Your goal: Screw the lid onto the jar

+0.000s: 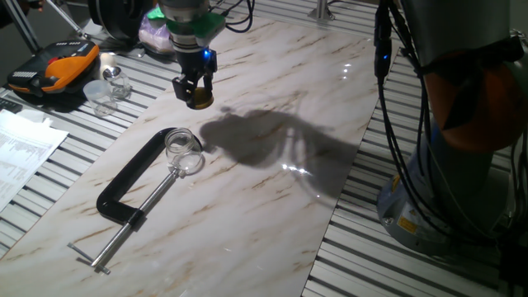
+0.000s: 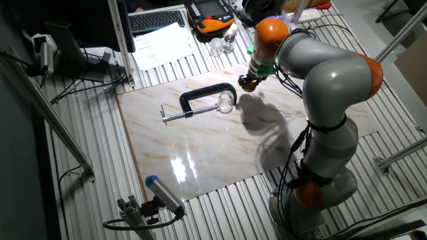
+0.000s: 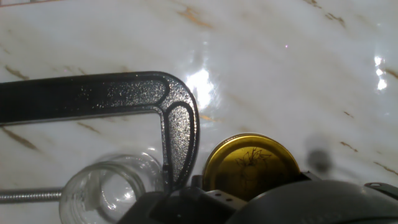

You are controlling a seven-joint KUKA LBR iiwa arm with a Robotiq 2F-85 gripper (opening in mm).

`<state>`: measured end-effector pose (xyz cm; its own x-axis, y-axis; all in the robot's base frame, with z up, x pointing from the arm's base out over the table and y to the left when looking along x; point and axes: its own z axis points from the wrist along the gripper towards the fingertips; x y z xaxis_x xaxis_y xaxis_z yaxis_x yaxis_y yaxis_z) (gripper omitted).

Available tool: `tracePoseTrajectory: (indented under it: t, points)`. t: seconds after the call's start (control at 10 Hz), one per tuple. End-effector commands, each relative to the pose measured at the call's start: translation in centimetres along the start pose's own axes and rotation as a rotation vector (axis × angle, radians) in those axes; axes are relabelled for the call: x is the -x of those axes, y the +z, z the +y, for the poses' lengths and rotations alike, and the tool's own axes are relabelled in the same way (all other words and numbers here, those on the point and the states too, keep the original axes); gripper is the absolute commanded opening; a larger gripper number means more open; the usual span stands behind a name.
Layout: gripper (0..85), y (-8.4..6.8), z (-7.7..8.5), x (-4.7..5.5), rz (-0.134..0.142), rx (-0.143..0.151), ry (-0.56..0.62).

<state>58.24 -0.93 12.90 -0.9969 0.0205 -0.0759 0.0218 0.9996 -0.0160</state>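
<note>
The gripper (image 1: 199, 97) pinches the thin, slick metal lid (image 3: 250, 163) by its rim; the fragile glass jar (image 1: 183, 147) sits clamped, mouth unobstructed.

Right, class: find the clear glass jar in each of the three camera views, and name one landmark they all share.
One fixed view: the jar sits left of centre, inside the black C-clamp.
The other fixed view: the jar is upper centre, at the clamp's open end.
Hand view: the jar is at the bottom left, beside the clamp's jaw.
Shared landmark: the clamp.
</note>
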Motion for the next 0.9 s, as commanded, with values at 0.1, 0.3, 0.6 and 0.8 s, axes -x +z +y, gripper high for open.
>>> tracePoseTrajectory:
  t: [0.1,0.3,0.6,0.8]
  points:
    - [0.0,0.0,0.0,-0.01,-0.002,0.016,-0.046]
    - [0.0,0.0,0.0,-0.01,0.017,0.027,-0.047]
    - [0.0,0.0,0.0,-0.01,0.04,0.009,-0.045]
    - [0.0,0.0,0.0,-0.01,0.043,0.037,0.034]
